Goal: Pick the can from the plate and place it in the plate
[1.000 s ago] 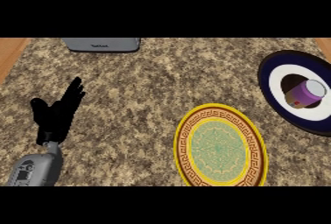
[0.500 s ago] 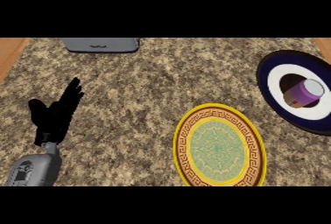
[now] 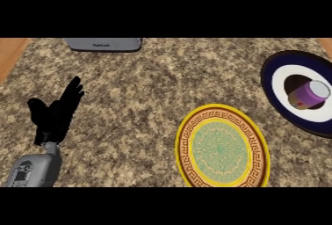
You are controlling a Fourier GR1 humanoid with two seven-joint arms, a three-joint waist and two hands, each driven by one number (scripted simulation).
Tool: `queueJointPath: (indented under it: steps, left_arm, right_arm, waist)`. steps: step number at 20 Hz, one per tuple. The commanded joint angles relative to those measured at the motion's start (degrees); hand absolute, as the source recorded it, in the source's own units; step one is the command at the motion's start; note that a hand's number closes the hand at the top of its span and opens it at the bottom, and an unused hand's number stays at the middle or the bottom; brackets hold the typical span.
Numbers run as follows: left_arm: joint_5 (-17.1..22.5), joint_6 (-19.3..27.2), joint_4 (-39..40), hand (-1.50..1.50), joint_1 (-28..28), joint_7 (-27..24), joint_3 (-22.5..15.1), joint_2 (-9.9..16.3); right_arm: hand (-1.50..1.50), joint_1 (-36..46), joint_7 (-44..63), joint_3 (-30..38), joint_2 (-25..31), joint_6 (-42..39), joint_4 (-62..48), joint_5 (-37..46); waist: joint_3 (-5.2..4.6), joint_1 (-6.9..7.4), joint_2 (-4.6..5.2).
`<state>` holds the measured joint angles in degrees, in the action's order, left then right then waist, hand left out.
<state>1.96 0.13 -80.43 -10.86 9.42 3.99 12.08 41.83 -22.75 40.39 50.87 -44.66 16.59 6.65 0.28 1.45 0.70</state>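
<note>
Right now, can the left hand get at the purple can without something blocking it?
Yes. Nothing stands between the left hand and the can, but the can lies on the dark plate at the far right edge, beyond the yellow plate.

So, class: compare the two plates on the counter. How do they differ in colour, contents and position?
The yellow plate has a gold patterned rim and pale green centre; the dark plate is navy with a white ring. The yellow plate holds nothing, while the dark plate carries the purple can. The yellow plate lies nearer the robot; the dark plate sits at the right edge. Both are round.
</note>
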Motion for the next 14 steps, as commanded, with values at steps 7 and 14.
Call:
queueJointPath:
  steps: [7,14]
  left_arm:
    - [-1.2,1.0,0.9,0.00,0.2,-1.2,-1.6,-2.5]
    - [-0.8,0.1,-0.5,0.00,1.0,-0.5,-1.2,-1.4]
  right_arm:
    - [-1.50,-5.1,-8.7,-0.4,0.3,-6.8,0.3,-1.5]
    - [-1.50,-8.4,-10.5,-2.1,1.8,-4.7,1.5,-0.4]
  waist:
    - [0.10,0.40,0.33]
    - [0.30,1.38,0.51]
